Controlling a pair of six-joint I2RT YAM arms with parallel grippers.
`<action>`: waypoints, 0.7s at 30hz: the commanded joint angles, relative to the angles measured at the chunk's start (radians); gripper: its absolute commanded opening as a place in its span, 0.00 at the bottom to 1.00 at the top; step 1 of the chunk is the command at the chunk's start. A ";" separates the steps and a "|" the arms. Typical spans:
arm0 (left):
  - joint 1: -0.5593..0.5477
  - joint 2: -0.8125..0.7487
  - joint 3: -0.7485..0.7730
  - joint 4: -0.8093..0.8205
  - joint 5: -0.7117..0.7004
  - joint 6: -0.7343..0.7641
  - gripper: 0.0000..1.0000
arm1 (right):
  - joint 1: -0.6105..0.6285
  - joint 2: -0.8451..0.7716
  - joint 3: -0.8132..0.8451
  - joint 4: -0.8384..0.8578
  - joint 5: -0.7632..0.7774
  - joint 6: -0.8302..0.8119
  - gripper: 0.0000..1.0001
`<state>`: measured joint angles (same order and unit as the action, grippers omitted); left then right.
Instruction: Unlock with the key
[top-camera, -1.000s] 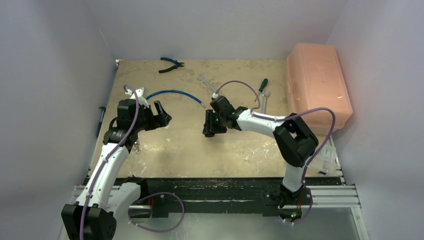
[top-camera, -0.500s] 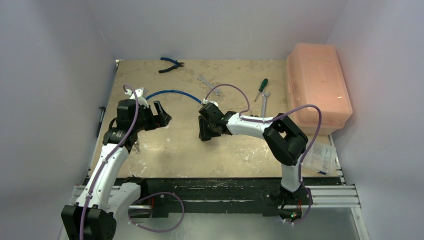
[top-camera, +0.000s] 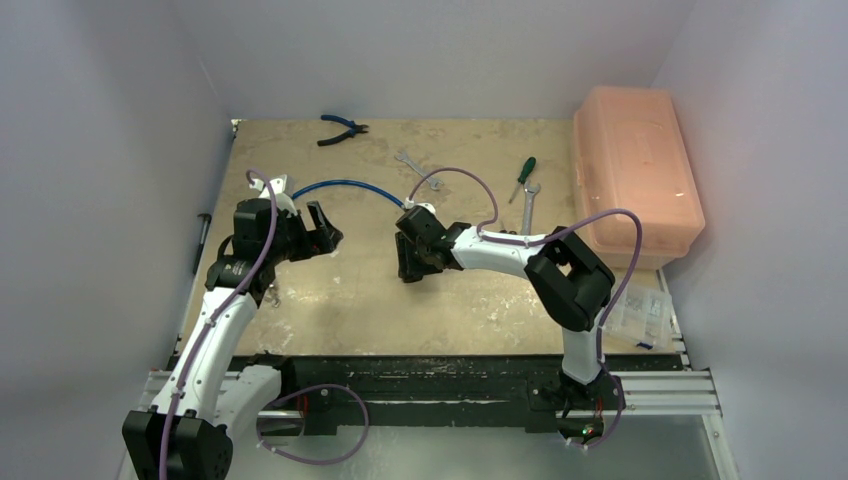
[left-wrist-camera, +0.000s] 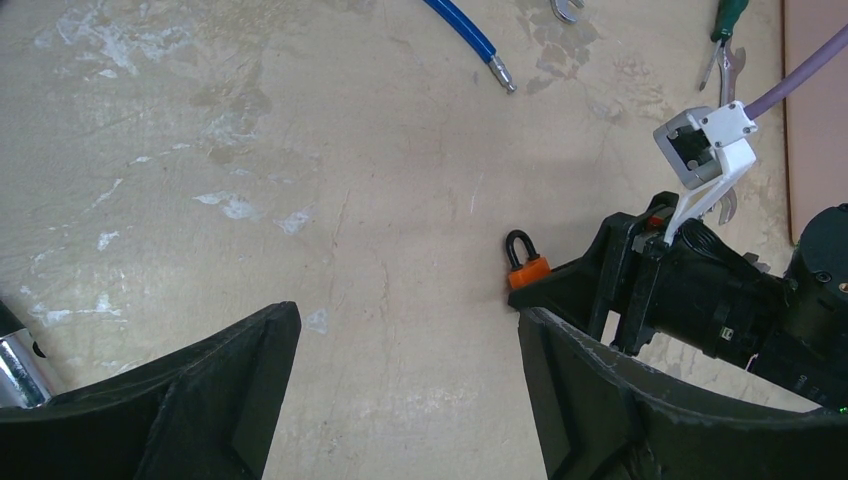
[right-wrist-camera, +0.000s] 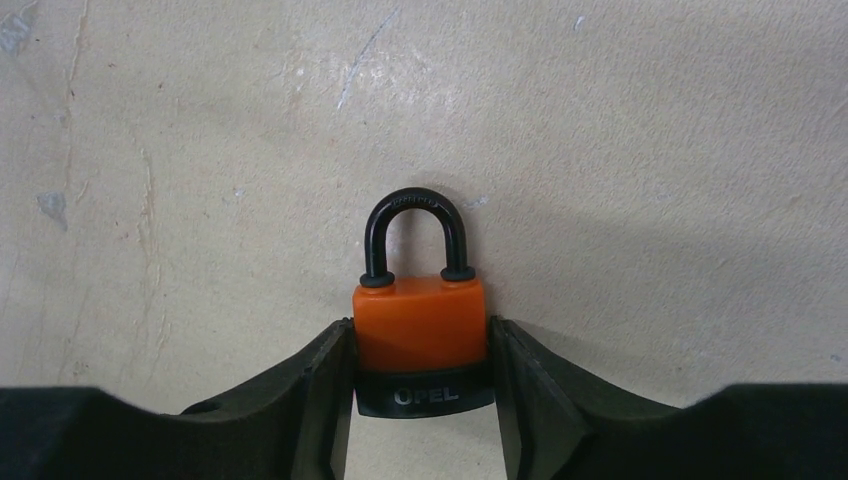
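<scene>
Padlock (right-wrist-camera: 420, 320): one. Wrenches: two, one (top-camera: 412, 165) toward the far middle of the table (top-camera: 480, 300), the other (top-camera: 527, 203) just beside a single green-handled screwdriver (top-camera: 524, 172). Pliers (top-camera: 343, 128): one pair, blue grips, at the far edge. Blue hose (top-camera: 350, 187): one, curved, between my two arms and farther out. One pale orange plastic box (top-camera: 635, 175) stood along the right side, and one clear bag (top-camera: 640, 312) lay near it at the right corner. The surface was beige board, worn, with white scuffs, darker stains and fine cracks; plain pale walls closed it in on three sides. The padlock had a bright orange body, a black shackle seated in both holes, and a black band at its base lettered "OPEL". It sat near the middle of the table, shackle pointing away from my right wrist. My right gripper (right-wrist-camera: 420, 350) was closed partway on it, one finger pressed to each side of the body. I could not tell whether it rested on the board. My left gripper (left-wrist-camera: 405, 330) hung spread wide and empty over the table's left part, apart from the lock.
</scene>
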<state>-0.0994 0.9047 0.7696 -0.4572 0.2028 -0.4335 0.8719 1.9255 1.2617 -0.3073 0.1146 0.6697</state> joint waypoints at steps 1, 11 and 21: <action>-0.003 -0.018 -0.003 0.028 -0.006 0.010 0.85 | 0.009 -0.010 0.046 -0.016 0.023 -0.002 0.58; -0.003 -0.018 -0.003 0.027 -0.008 0.010 0.85 | 0.009 -0.023 0.064 -0.031 0.022 -0.004 0.76; -0.003 -0.023 -0.003 0.028 -0.008 0.011 0.85 | 0.009 -0.089 0.081 -0.072 0.063 -0.043 0.78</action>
<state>-0.0994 0.9043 0.7696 -0.4572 0.2012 -0.4335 0.8764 1.9171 1.2999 -0.3534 0.1226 0.6605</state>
